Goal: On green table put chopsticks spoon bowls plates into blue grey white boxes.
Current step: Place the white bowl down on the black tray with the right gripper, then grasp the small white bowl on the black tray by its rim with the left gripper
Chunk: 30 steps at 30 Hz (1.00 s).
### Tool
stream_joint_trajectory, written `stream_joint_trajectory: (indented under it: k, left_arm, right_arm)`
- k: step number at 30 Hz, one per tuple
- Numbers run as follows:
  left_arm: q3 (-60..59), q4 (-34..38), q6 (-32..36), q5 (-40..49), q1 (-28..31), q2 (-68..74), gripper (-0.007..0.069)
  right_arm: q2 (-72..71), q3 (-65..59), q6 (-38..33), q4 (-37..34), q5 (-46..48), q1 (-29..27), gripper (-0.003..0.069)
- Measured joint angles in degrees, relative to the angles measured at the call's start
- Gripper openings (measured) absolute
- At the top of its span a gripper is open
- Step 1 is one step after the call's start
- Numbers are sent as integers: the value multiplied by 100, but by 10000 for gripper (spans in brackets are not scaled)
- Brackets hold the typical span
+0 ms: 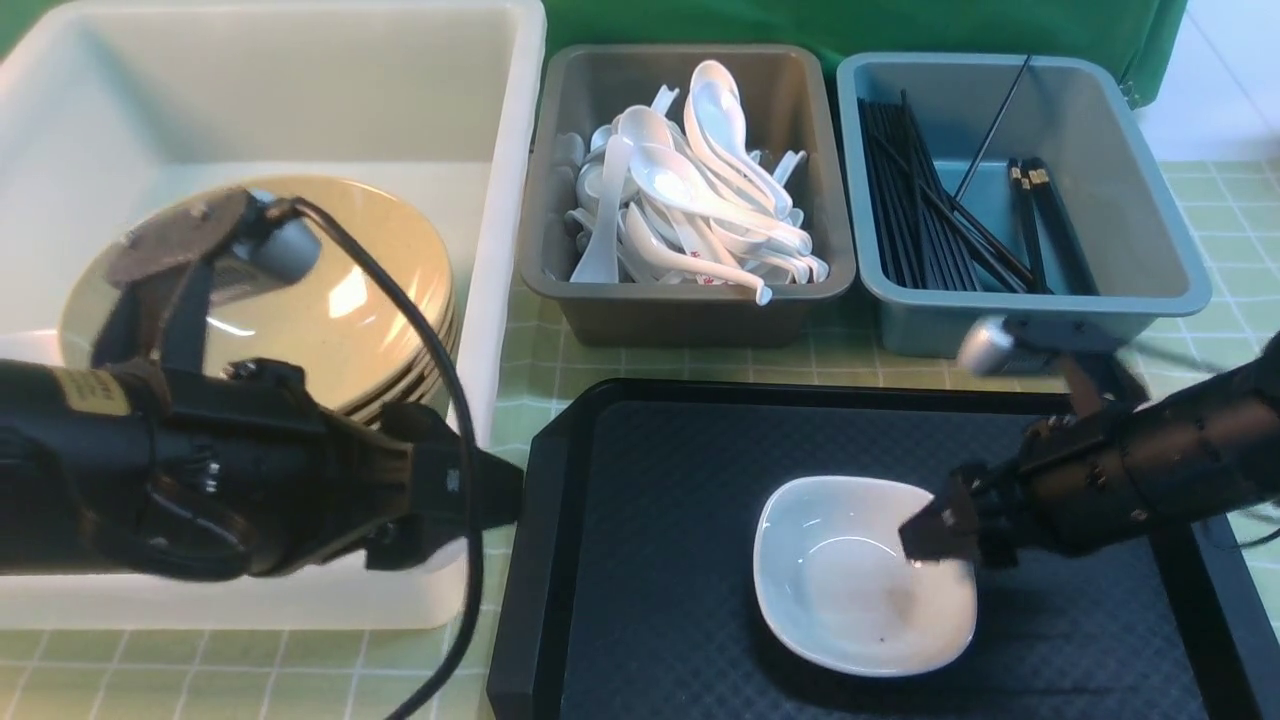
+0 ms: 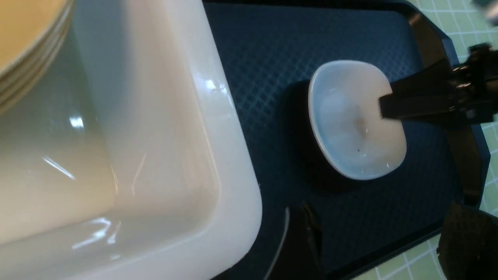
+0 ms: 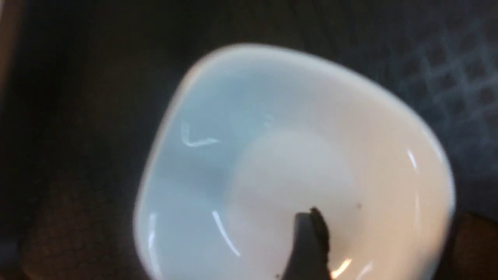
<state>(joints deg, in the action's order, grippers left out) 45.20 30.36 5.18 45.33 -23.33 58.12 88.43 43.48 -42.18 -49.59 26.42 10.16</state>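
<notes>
On the green checked table, the large white plastic box fills the left side. Just to its right, at the near edge, lies the black textured rectangular tray. Behind the tray stand two smaller bins side by side: the blue plastic box on the right and the grey plastic box on the left. A stack of round tan plates sits inside the white box. A white squarish ceramic bowl rests upright on the tray, near its middle.

The left gripper hovers over the white box's near right corner, jaws apart and holding nothing. The right gripper is at the bowl's right rim. Its jaws are spread, with one finger inside the bowl and the other outside, and they are not clamped on it.

White ceramic soup spoons are heaped in the grey box. Black chopsticks lie in the blue box.
</notes>
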Motion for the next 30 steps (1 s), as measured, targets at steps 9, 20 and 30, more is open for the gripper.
stream_joint_trajectory:
  k: [9,20,30]
  left_arm:
    - [866,819,1318,1141,-10,1276,417]
    - [2955,205,600,1338,-1213,3949,417]
    - [4256,-231,-101,1301,-1392,5925,417]
  right_arm:
    - [-2206,0,313,311,1618,0,498]
    - [-4232,-9,1610,1815,2372,0,498]
    - [-4565,-9,1808,2223,2724,0,498]
